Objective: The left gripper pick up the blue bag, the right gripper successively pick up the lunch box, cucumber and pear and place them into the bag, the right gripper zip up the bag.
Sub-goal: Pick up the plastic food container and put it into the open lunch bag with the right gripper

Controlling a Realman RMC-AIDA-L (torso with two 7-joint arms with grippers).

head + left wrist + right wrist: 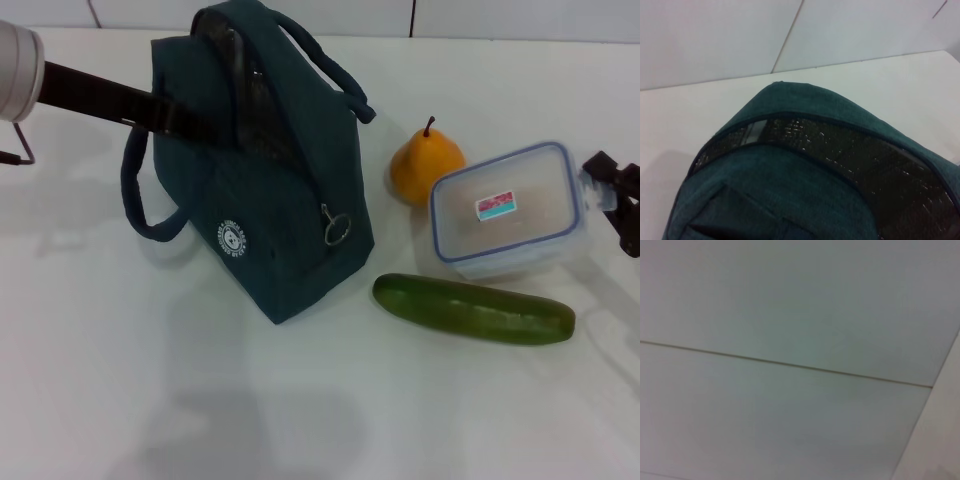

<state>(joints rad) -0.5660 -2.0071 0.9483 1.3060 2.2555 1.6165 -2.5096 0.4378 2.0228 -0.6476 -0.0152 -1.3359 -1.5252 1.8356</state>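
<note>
On your left you see a pale silver-grey, rounded cylindrical arm segment (18,72) with a smooth matte shell. A long, slim black wrist link (100,98) runs out from it, flat-sided and dark all along. A thin dark cable or wire loop (20,145) hangs beneath the silver segment. On your right only the black end effector (620,195) of the right arm shows: angular, glossy black parts with hard edges, partly cut off by the picture's edge.
</note>
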